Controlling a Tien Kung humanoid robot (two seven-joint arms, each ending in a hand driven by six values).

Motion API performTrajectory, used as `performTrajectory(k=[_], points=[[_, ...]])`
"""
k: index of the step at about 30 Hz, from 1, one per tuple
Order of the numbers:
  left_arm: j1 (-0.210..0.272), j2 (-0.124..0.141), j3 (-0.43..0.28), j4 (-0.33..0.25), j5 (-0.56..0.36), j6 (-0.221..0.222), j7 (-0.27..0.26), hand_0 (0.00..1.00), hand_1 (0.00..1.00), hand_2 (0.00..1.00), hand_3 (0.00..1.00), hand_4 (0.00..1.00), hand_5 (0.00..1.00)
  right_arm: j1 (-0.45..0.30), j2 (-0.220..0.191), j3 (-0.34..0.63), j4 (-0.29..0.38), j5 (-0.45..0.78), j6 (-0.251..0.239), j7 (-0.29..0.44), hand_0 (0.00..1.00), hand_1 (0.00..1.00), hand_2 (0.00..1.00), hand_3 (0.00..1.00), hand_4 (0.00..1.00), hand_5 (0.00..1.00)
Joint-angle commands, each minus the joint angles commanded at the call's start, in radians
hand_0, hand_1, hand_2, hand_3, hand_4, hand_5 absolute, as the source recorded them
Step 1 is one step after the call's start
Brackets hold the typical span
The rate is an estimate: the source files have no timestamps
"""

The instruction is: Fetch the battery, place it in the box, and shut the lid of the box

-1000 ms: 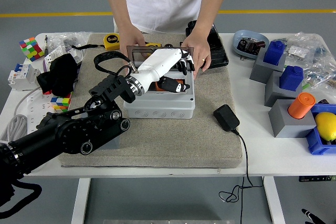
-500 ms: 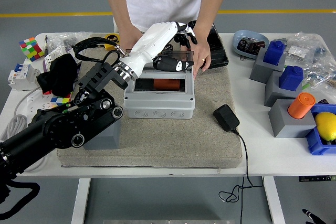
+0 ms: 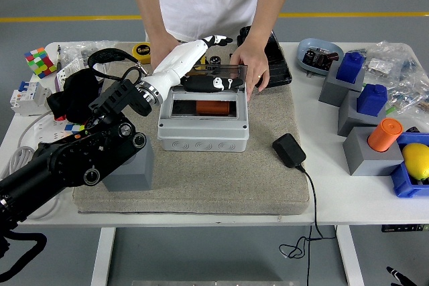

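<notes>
Reaching over box's far rim, glossy white left hand point(image 3: 204, 65) fingers extended, holding nothing | smoky clear lid point(image 3: 213, 78) upright beneath it | orange cylindrical battery point(image 3: 213, 107) below, inside grey plastic box point(image 3: 203, 132) | person's hands point(image 3: 249, 65) flanking lid

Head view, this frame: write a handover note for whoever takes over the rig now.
Left hand: fingers relaxed, holding nothing, at the raised clear lid behind the box opening.
Right hand: only fingertips in view.
Battery: the orange cylinder lies inside the grey box on the mat.
A person's hands steady the box at its back.
Done: battery fetched and placed.
Left: swing the lid down and shut it.
</notes>
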Motion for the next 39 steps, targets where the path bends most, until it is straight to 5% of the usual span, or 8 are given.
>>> performTrajectory(k=[27, 39], points=[[0.164, 0.134, 0.009, -0.2, -0.001, -0.019, 0.04, 0.738, 0.824, 0.808, 0.829, 0.998, 0.747, -0.001, -0.006, 0.019, 0.0, -0.014, 0.001, 0.001, 0.648, 0.699, 0.676, 0.574, 0.935, 0.52], [0.215, 0.159, -0.008, -0.242, -0.008, -0.023, 0.04, 0.725, 0.818, 0.801, 0.823, 0.998, 0.735, 0.0, -0.006, 0.026, -0.001, -0.015, 0.002, 0.001, 0.65, 0.698, 0.675, 0.574, 0.936, 0.521]])
